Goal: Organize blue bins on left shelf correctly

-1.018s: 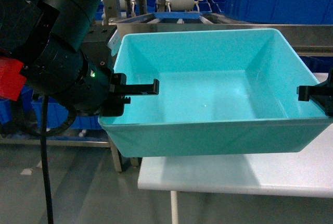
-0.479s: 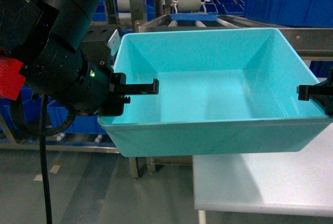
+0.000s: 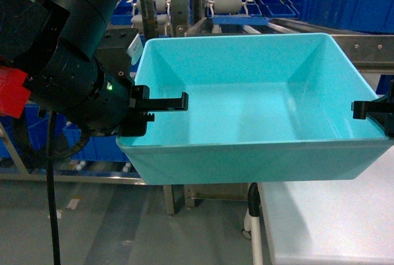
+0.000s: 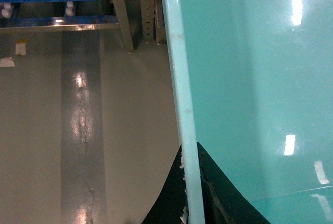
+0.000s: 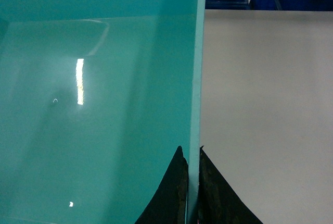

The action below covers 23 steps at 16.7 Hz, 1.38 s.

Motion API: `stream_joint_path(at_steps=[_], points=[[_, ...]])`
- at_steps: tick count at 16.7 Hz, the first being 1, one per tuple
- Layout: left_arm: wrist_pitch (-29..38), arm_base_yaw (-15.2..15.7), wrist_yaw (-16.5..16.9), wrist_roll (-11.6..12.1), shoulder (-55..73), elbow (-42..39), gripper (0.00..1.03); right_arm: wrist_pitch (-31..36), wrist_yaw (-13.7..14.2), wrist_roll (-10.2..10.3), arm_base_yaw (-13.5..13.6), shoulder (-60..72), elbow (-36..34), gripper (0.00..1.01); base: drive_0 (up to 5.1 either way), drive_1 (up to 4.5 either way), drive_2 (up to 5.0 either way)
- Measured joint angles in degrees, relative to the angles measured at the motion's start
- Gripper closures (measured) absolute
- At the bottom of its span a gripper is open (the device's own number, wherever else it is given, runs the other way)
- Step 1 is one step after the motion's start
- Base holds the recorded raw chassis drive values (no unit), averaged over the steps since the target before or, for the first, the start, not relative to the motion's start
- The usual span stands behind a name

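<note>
The light turquoise rectangular plastic bin (image 3: 252, 111) is carried clear of the white bench (image 3: 326, 222), facing the stainless-steel rack (image 3: 178, 6). Left claw (image 3: 161, 106) and right claw (image 3: 369, 110) each pinch one side rim. Risk: thin-rim grips may slip if the arms drift apart, dropping the bin.

Both grippers' fingers (image 4: 171, 203) clamped on opposite walls.
</note>
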Motion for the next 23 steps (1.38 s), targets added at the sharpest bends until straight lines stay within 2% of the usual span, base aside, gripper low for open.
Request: stream_joint_path(at_steps=[4, 10, 16, 23], points=[[-0.4, 0.7, -0.3, 0.0, 0.0, 0.0, 1.01, 0.1, 0.2, 0.0, 0.7, 0.0, 0.0, 0.99, -3.5, 2.69, 0.4], [-0.2, 0.1, -0.2, 0.0, 0.0, 0.0, 1.01, 0.0, 0.2, 0.0, 0.3, 0.0, 0.0, 0.99, -3.5, 2.69, 0.4], [-0.2, 0.0, -0.2, 0.0, 0.0, 0.0, 1.01, 0.0, 0.2, 0.0, 0.3, 0.0, 0.0, 0.99, 0.0, 0.00, 0.0], [-0.1, -0.1, -0.2, 0.1, 0.0, 0.0, 1.01, 0.0, 0.2, 0.0, 0.2, 0.0, 0.0, 0.99, -4.7, 2.75, 2.7]])
